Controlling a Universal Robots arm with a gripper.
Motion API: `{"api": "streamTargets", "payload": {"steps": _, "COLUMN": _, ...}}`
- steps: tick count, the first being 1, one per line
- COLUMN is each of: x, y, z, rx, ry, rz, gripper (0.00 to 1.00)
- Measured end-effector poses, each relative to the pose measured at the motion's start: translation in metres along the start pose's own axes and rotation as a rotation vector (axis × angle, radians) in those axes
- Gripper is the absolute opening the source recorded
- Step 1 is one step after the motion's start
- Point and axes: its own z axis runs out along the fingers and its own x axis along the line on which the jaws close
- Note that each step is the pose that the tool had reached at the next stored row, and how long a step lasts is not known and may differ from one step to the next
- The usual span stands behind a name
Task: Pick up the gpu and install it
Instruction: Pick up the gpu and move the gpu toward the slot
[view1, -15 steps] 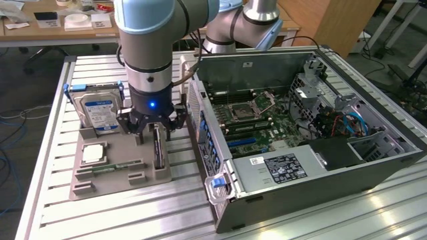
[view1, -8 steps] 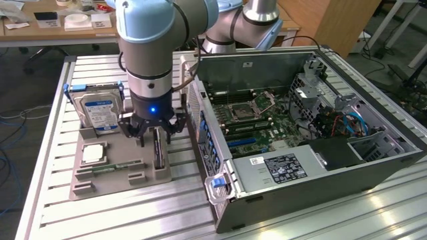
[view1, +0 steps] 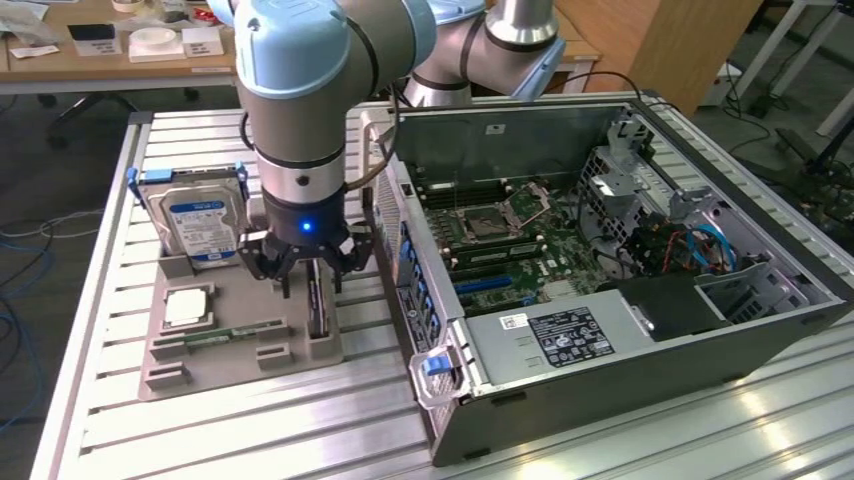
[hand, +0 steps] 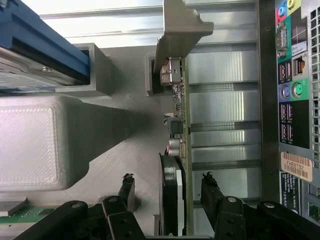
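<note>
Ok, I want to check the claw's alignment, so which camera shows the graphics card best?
The wrist view: the graphics card stands on edge in the grey tray, with the open claw straddling it, a finger either side. In the exterior view the card is a dark sliver below the claw.

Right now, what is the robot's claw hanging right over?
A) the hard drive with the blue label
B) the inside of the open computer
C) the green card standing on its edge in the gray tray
C: the open claw hangs over the card, with one finger on each side of it and a gap between each finger and the card.
</note>
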Motion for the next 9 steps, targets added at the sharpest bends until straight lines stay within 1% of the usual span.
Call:
{"api": "streamTargets", "payload": {"steps": 6, "x": 0.0000, "y": 0.0000, "z": 0.0000, "rx": -0.0001, "ry": 0.0000, "rz": 0.000, "gripper": 0.65}}
{"api": "streamTargets", "payload": {"steps": 8, "x": 0.0000, "y": 0.0000, "z": 0.0000, "rx": 0.0000, "ry": -0.0001, "rz": 0.000, "gripper": 0.63}}
{"api": "streamTargets", "payload": {"steps": 9, "x": 0.0000, "y": 0.0000, "z": 0.0000, "rx": 0.0000, "ry": -0.0001, "rz": 0.000, "gripper": 0.56}}
